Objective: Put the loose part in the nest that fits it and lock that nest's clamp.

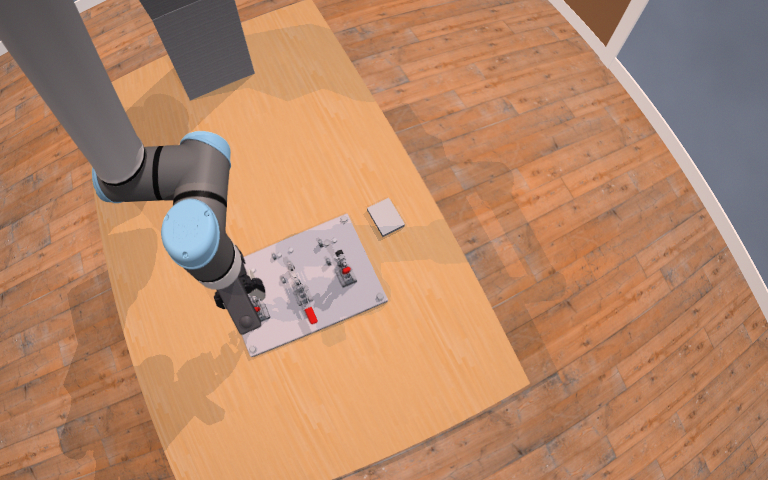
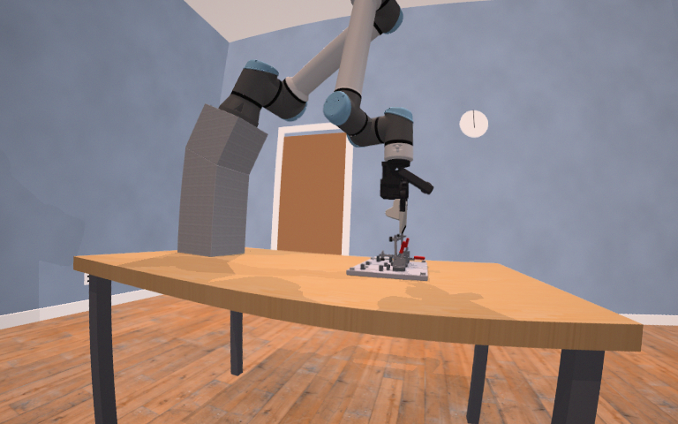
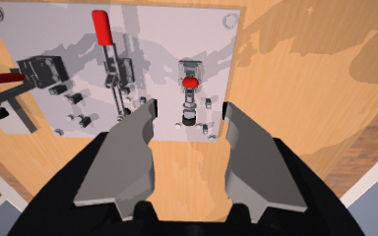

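The loose part, a flat grey square plate (image 1: pixel 385 216) (image 3: pixel 17 119), lies on the table beside the fixture plate (image 1: pixel 362 297) (image 3: pixel 162 29). Three clamps stand on the fixture. The middle clamp's red handle (image 1: pixel 310 315) (image 3: pixel 102 27) (image 2: pixel 418 257) lies low and points outward. The clamp at the part's end (image 1: pixel 346 276) (image 3: pixel 44 71) has its handle raised. The clamp at the opposite end (image 3: pixel 190 71) (image 2: pixel 398 262) also has a raised red handle. My gripper (image 3: pixel 190 101) (image 2: pixel 402 231) is partly open and empty, above that last clamp, whose red tip shows between and beyond the fingers. The top view hides the fingertips.
Small pads and blocks (image 3: pixel 75 97) (image 3: pixel 208 103) stand in front of the clamps. Bolt heads (image 3: pixel 229 20) mark the fixture's corners. The robot's grey pedestal (image 1: pixel 206 53) (image 2: pixel 214 200) stands at the table's far end. The part is not visible in the exterior view.
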### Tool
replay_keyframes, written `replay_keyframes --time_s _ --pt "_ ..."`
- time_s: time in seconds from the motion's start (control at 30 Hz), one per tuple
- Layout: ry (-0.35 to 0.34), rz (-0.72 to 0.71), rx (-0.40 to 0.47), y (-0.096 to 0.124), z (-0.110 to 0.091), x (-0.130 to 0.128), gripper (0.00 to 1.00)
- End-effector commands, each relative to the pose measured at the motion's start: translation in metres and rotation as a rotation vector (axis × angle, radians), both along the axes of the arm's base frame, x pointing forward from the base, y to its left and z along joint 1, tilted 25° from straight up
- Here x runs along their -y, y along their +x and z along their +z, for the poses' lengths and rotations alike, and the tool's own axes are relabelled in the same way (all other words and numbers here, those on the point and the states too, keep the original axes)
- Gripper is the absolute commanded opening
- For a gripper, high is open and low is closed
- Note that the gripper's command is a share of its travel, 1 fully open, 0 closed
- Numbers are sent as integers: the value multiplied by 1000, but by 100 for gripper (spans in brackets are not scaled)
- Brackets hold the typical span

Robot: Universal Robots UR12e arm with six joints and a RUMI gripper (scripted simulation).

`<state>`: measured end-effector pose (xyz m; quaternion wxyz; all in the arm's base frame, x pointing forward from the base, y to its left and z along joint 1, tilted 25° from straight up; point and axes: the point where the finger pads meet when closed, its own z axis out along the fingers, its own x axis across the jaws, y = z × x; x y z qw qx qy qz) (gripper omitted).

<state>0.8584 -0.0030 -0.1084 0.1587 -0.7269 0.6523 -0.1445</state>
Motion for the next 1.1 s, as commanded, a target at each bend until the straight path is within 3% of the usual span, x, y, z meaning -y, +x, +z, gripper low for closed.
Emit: replay_keyframes --time_s 0.0,0.23,0.57,1.07 --pt "0 0 1 0 1 0 59" --pt "0 0 1 -4 11 1 59" --pt "0 0 1 -25 56 3 59" --pt "0 0 1 -31 65 1 59"
